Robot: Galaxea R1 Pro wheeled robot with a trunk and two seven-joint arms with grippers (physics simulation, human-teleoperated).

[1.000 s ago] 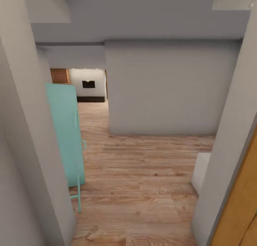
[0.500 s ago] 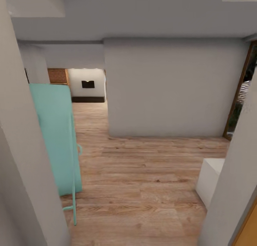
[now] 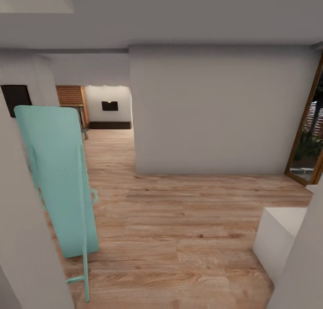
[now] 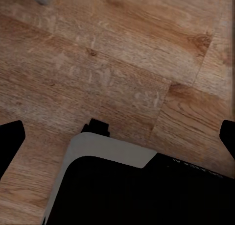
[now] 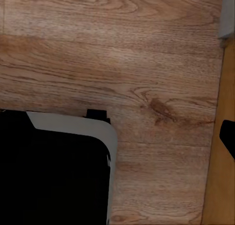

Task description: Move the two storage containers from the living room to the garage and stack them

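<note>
No storage containers in sight; living room [image 3: 107,107] far down the hallway, brick and dark TV visible. View shifted forward past the doorway since a second ago, teal board [image 3: 58,179] now wider: still travelling to fetch. Left hand [image 4: 117,137] spread wide, empty; right hand's opening unclear.

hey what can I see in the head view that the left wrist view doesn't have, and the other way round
Head view alone: a turquoise folded frame leaning at the left, a grey wall block, a white box, a glass door, and a far room with brick wall and black TV.
Left wrist view alone: the robot's own black and grey base and the open left pincer, its dark fingertips spread wide.
Both: the light wood plank floor.
</note>
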